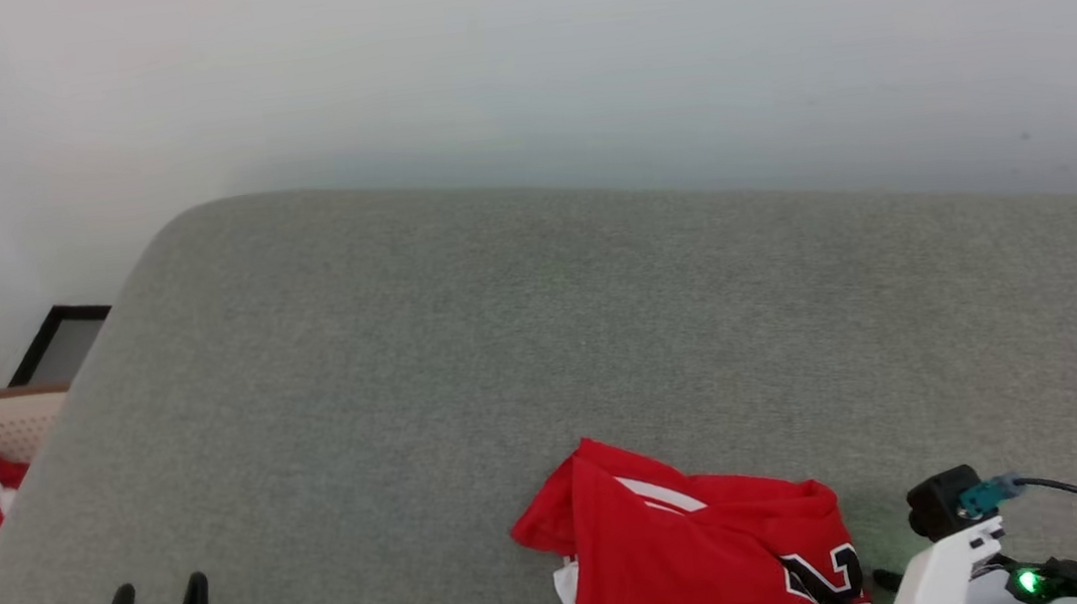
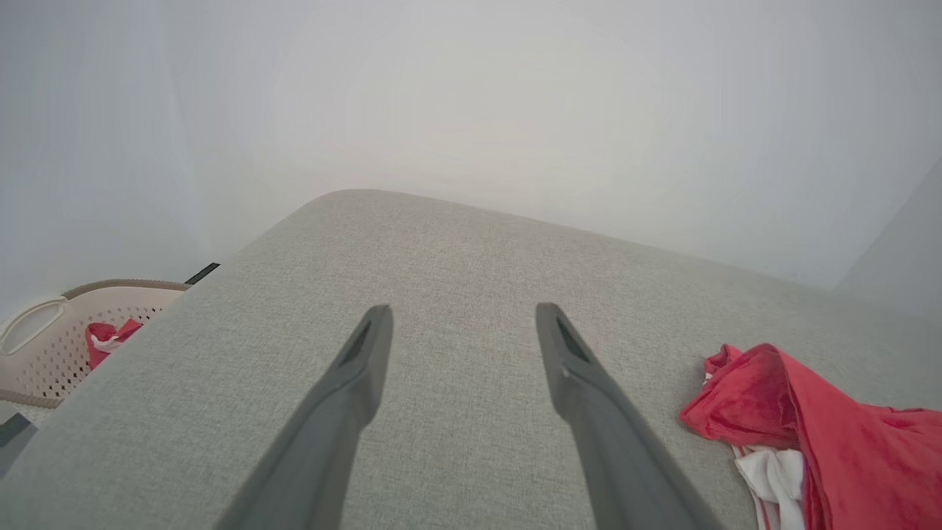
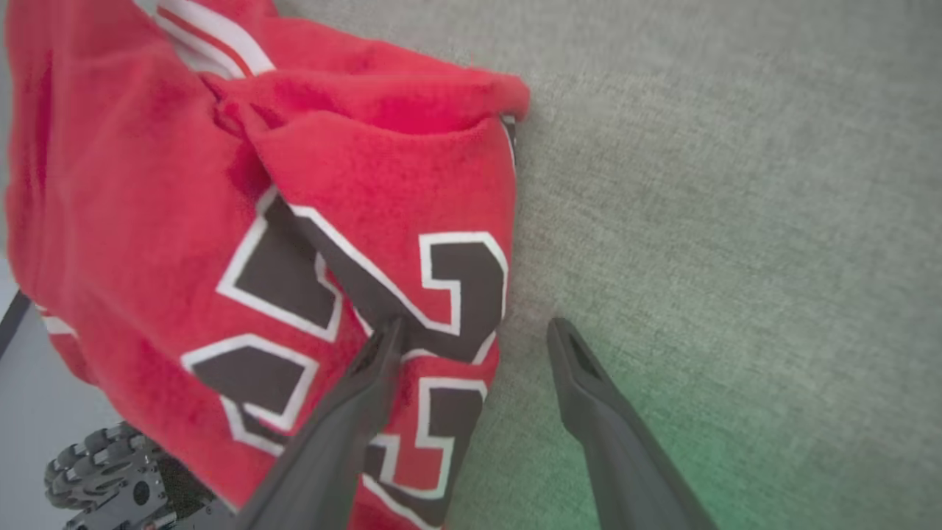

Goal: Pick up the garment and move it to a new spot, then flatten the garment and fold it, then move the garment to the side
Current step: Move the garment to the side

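Two spread hands, left hand (image 2: 462, 309) empty above grey surface (image 2: 441, 243), right hand (image 3: 475, 324) empty astride edge of crumpled garment (image 3: 147, 184)

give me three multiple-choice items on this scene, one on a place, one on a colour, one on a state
1. Where is the red jersey?
A. on the grey cushion, at its near edge
B. on the floor
C. draped over a chair

2. What colour are the jersey's printed characters?
A. blue
B. black, outlined white
C. yellow

3. How is the left gripper?
A. shut on the jersey
B. shut, holding nothing
C. open, holding nothing

Answers:
1 A: the head view shows it lying crumpled at the cushion's near edge.
2 B: the right wrist view shows black shapes with white outlines.
3 C: its fingers stand apart over bare cushion.
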You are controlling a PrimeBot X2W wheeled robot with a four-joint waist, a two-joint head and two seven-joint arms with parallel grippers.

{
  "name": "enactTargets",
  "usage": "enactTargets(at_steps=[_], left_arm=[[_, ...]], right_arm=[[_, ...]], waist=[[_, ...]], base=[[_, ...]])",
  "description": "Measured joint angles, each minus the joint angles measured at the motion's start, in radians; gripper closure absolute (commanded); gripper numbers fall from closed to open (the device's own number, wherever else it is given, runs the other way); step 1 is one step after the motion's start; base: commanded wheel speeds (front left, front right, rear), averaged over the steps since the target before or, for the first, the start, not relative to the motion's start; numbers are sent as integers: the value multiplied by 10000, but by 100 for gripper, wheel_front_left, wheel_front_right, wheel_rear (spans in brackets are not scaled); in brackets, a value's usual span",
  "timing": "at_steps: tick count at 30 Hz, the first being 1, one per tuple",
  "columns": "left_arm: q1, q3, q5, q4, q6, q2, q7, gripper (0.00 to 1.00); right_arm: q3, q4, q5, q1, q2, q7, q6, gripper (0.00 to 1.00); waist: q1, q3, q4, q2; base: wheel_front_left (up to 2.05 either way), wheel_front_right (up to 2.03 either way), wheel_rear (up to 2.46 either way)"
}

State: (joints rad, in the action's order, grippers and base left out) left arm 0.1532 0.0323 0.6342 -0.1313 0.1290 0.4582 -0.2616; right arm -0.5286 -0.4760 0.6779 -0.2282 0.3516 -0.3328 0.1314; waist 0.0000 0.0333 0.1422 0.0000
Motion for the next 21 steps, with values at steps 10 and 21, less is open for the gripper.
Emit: enactTargets(at_steps=[10,21], left_arm=[[-317,242,77,-138,2,42,0,0],[-500,251,90,-144,0,33,0,0]], right_arm=[[-290,-955,144,-872,-374,-1298,-4,100],[36,-1202,94,-1413,-591,-1336,2,100]], waist=[[0,-190,346,0],[0,-380,243,0]], base=[[0,0,0],[0,0,0]])
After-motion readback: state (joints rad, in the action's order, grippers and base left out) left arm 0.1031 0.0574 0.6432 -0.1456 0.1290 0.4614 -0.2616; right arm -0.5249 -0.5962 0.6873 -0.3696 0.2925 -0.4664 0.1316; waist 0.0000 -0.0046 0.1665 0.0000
